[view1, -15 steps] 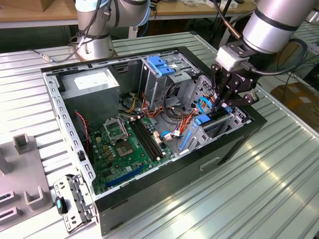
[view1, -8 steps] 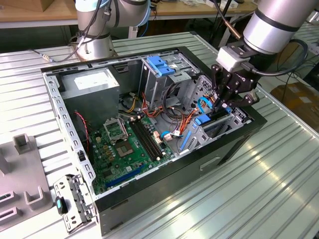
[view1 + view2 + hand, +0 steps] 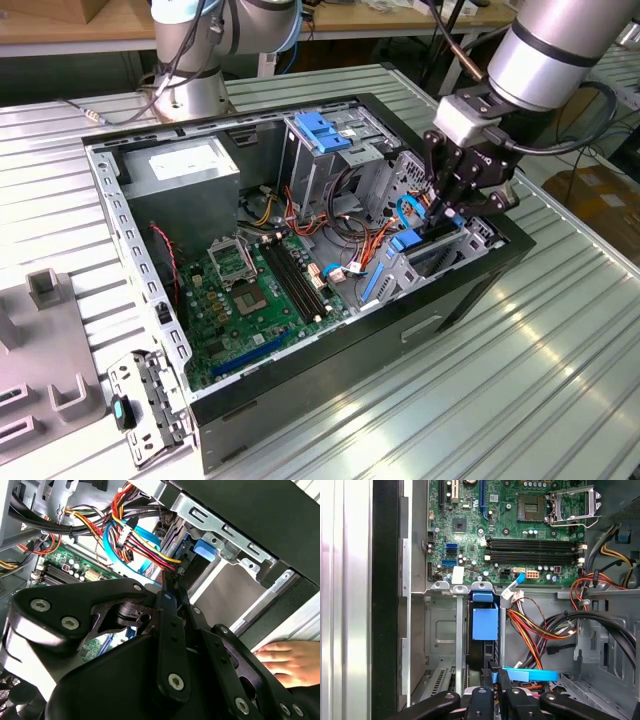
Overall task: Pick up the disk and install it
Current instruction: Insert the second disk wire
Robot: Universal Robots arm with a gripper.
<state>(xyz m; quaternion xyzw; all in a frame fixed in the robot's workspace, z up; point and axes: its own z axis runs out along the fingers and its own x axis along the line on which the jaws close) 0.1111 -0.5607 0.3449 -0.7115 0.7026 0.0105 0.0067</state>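
Black and boxy, an open computer case (image 3: 330,290) lies on a ribbed metal table (image 3: 560,380) in the exterior view, its green motherboard (image 3: 255,295) exposed and a grey power supply (image 3: 190,170) at the far corner of the case. The gripper (image 3: 445,215) reaches down into the drive cage at the case's front end, at the exterior view's right, its fingers drawn close together on the blue-railed disk (image 3: 412,243) standing on edge in the cage. A bare blue bracket (image 3: 322,130) sits in the upper bay, beyond the motherboard. In the second wrist view, the gripper (image 3: 167,582) linkage points into the cage beside a bundle of coloured wires (image 3: 135,540), with a blue tab of the disk (image 3: 204,549) just past its tip, and a person's hand (image 3: 292,660) rests outside the case wall. In the first wrist view, the gripper (image 3: 495,672) fingertips nearly meet on the disk's edge; the disk (image 3: 485,622) sits upright in the cage slot, just short of the motherboard (image 3: 520,535), with a flat blue cable (image 3: 530,674) beside the fingertips.
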